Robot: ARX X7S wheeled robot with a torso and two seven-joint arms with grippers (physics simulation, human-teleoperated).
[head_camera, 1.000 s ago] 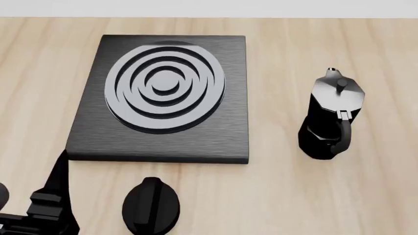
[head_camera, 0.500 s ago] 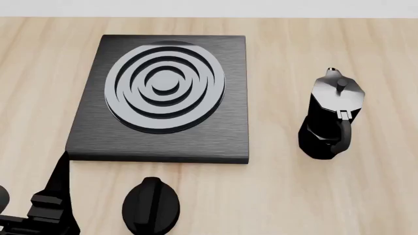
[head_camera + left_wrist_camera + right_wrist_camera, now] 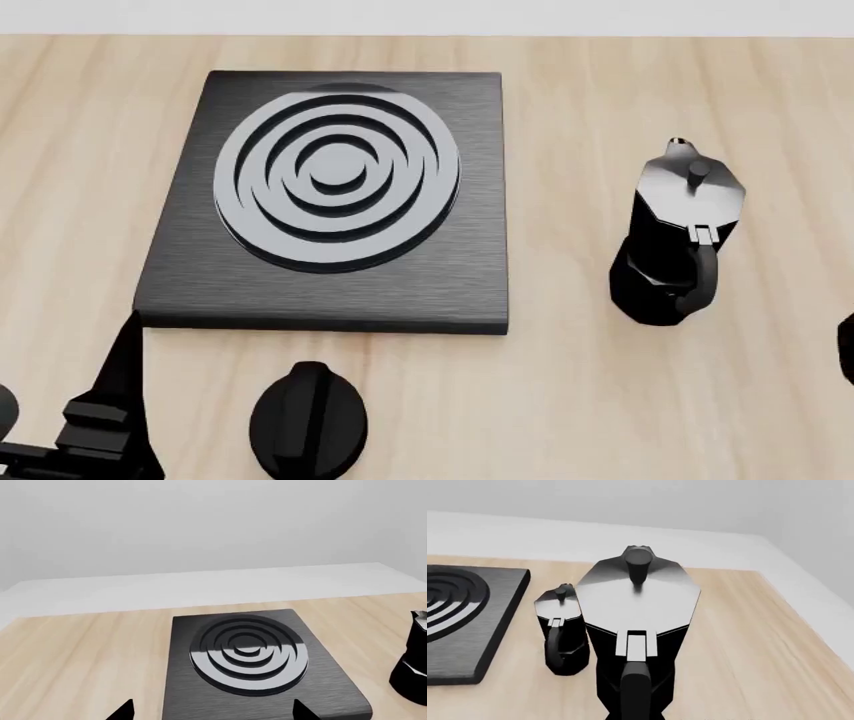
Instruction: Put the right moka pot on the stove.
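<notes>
The stove (image 3: pixel 334 200) is a flat black slab with grey burner rings, left of centre on the wooden table; it also shows in the left wrist view (image 3: pixel 250 665). The right moka pot (image 3: pixel 637 625) fills the right wrist view, very close, upright, its handle toward the camera. The look-alike left pot (image 3: pixel 560 630) stands beyond it beside the stove (image 3: pixel 460 625), and shows in the head view (image 3: pixel 674 240). My left gripper (image 3: pixel 213 712) is open and empty, short of the stove's near edge. My right gripper's fingers do not show apart from the black pot.
A small black round knob (image 3: pixel 310 420) lies on the table in front of the stove. My left arm (image 3: pixel 107 410) is at the head view's lower left. A dark shape (image 3: pixel 849 348) sits at that view's right edge. The left pot's side shows in the left wrist view (image 3: pixel 413 665).
A dark shape has come into the head view at its right edge. My left arm has dropped very slightly. The stove and the left pot have not moved.
</notes>
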